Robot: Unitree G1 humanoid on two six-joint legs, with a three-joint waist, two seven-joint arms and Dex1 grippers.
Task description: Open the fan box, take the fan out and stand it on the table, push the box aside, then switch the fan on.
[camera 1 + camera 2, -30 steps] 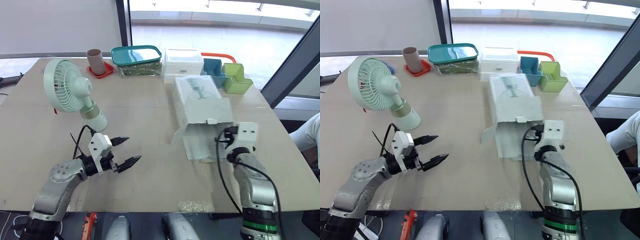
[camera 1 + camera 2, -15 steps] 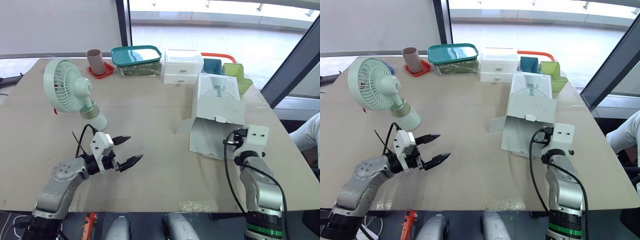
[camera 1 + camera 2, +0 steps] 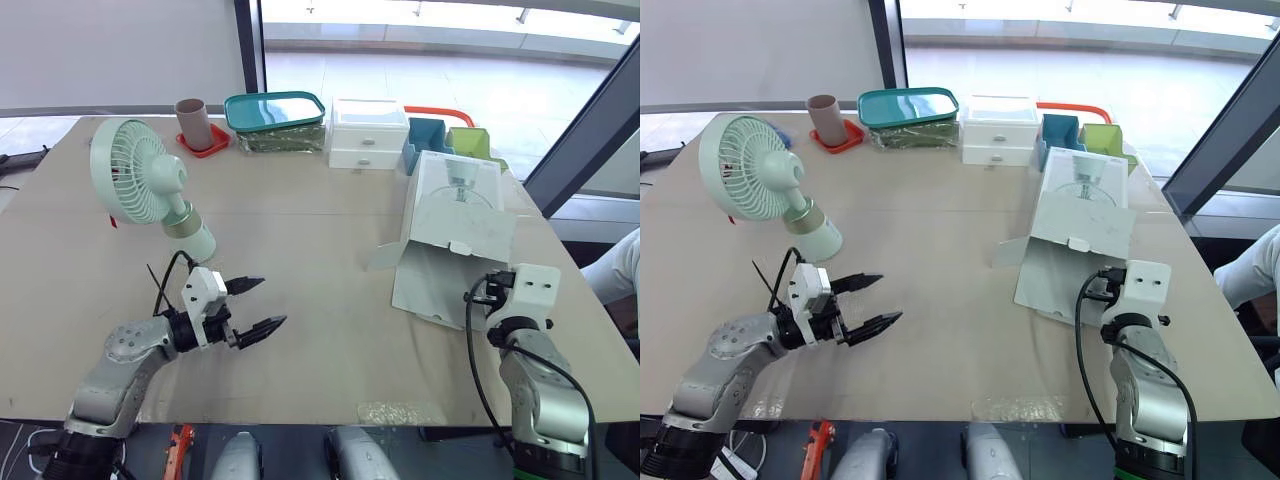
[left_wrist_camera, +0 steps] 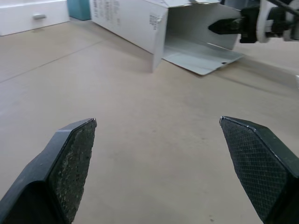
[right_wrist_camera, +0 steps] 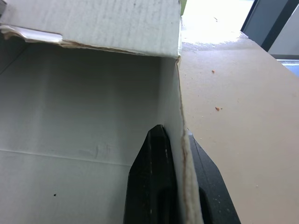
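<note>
A wide tan table (image 3: pixel 300 230) stretches in front of me. On its right half the white fan box (image 3: pixel 455 215) lies on its side, its open end facing me with the flaps spread, and its far end near two small bins. The box looks hollow from my right wrist view.

The pale green fan (image 3: pixel 140 185) stands on its base on the far left of the table, well apart from the box.

Along the far edge sit, from right to left, a green bin (image 3: pixel 470 143), a blue bin (image 3: pixel 425 140), a white drawer unit (image 3: pixel 367 133), a container with a teal lid (image 3: pixel 274 112) and a brown cup (image 3: pixel 190 122) on a red coaster (image 3: pixel 204 147).

My right gripper (image 5: pixel 176 133) is at the near right corner of the box. Its two black fingers are pinched on the box's right side wall at the open end, one finger inside and one outside.

My left gripper (image 3: pixel 270 302) hovers low over bare table on the near left, just nearer than the fan's base. Its fingers are spread wide apart and hold nothing, pointing to the right towards the box.
</note>
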